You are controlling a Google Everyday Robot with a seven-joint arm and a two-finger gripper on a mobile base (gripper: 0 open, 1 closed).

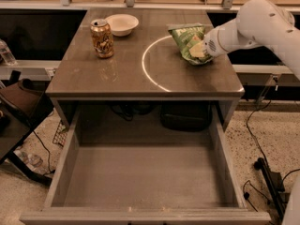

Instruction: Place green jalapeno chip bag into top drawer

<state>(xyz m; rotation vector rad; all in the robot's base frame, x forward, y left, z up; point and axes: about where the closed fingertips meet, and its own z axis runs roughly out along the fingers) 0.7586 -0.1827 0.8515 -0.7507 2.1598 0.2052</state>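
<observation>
The green jalapeno chip bag [186,40] is at the back right of the tabletop, tipped up on its lower edge. My gripper [200,49] comes in from the right on the white arm and is shut on the bag's right side, with its fingertips mostly hidden by the bag. The top drawer [140,177] is pulled fully open below the table's front edge. Its flat bottom holds nothing.
A gold-brown soda can [101,38] stands at the back left of the tabletop [108,74], with a white bowl [122,24] behind it. A bright ring of light lies on the tabletop middle. Cables and a stand are on the floor at the right.
</observation>
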